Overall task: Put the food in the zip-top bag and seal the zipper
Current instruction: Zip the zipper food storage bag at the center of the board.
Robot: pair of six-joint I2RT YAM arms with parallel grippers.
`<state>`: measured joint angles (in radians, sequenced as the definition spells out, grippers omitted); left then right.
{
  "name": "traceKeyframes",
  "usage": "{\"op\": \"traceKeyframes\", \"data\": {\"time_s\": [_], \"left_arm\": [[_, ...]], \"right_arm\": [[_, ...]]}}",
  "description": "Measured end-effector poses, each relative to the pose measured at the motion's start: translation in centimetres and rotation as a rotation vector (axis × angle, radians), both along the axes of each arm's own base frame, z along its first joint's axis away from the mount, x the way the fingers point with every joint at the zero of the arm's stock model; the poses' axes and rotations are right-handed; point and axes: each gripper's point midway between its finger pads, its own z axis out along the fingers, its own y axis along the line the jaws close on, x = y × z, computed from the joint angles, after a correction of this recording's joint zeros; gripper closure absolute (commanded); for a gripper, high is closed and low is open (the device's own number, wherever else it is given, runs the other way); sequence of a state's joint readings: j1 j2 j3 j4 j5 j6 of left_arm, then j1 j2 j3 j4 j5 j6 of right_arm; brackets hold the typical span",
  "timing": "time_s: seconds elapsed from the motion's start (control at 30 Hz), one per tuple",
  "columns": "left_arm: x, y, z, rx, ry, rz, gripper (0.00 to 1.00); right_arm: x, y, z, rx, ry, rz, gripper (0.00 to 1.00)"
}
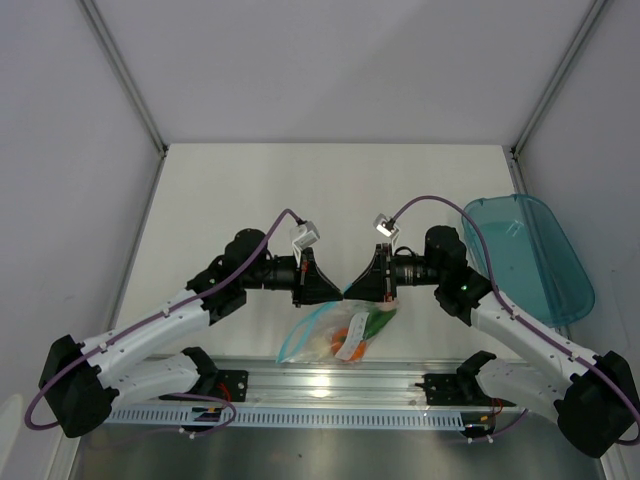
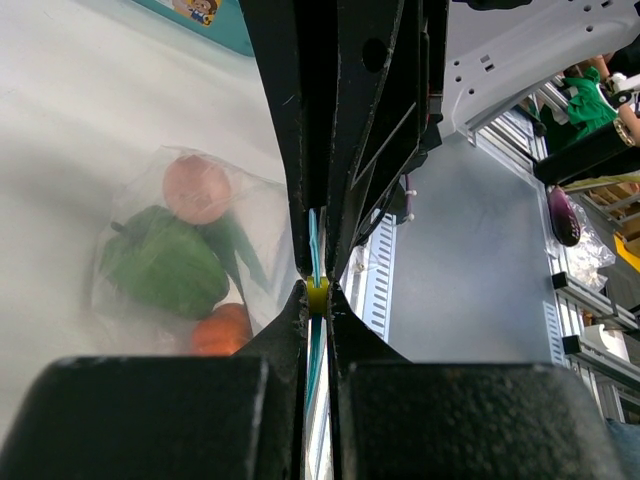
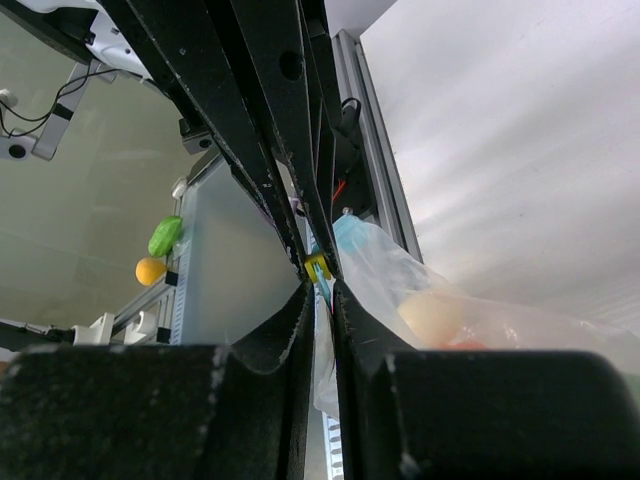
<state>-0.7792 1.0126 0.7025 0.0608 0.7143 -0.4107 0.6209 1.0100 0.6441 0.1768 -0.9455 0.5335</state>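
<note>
Clear plastic is sagging between two robot arms. The zip-top bag (image 1: 338, 335) is hanging at 6 o'clock from the point where the left gripper (image 1: 338, 292) and the right gripper (image 1: 353, 289) are meeting tip to tip over the near half of the table (image 1: 250, 190). Both are pinching the zipper (image 2: 314, 240). In the left wrist view, black fingers (image 2: 290, 310) are pressed together on the teal strip. In the right wrist view, the opposite pair is squeezing the same edge, with only film in the gap.

Holding the mouth edge uppermost appears to be letting the food settle to the bottom, clear of the closure, so the strip can be pressed along its length.

The food is sitting inside the bag, at 5 o'clock from the left fingers. A green pepper (image 2: 160, 262) is lying under a pale egg (image 2: 197, 188), with an orange-red round one (image 2: 222, 328) at 6 o'clock from it.

A second egg is not showing clearly in any view. A small yellow spot is sitting at the fingertips, and its nature cannot be told. The fingers are covering the strip, so how much of it is sealed is hidden. A teal tray (image 1: 530, 255) is lying at 3 o'clock, well apart.
</note>
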Motion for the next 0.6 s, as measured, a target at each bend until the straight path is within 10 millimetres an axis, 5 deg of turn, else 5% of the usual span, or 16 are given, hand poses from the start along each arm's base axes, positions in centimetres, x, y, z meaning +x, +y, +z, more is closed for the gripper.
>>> {"op": "traceKeyframes", "data": {"time_s": [0.2, 0.3, 0.6], "left_arm": [[0.09, 0.01, 0.02, -0.002, 0.0, 0.002, 0.99], [0.14, -0.01, -0.09, 0.001, 0.003, 0.003, 1.0], [0.43, 0.0, -0.3, 0.006, 0.012, 0.015, 0.99]], "right_arm": [[0.12, 0.01, -0.03, -0.001, -0.01, -0.004, 0.87], [0.13, 0.0, -0.04, -0.001, -0.013, -0.004, 1.0], [0.8, -0.04, -0.13, -0.014, -0.024, -0.055, 1.0]]}}
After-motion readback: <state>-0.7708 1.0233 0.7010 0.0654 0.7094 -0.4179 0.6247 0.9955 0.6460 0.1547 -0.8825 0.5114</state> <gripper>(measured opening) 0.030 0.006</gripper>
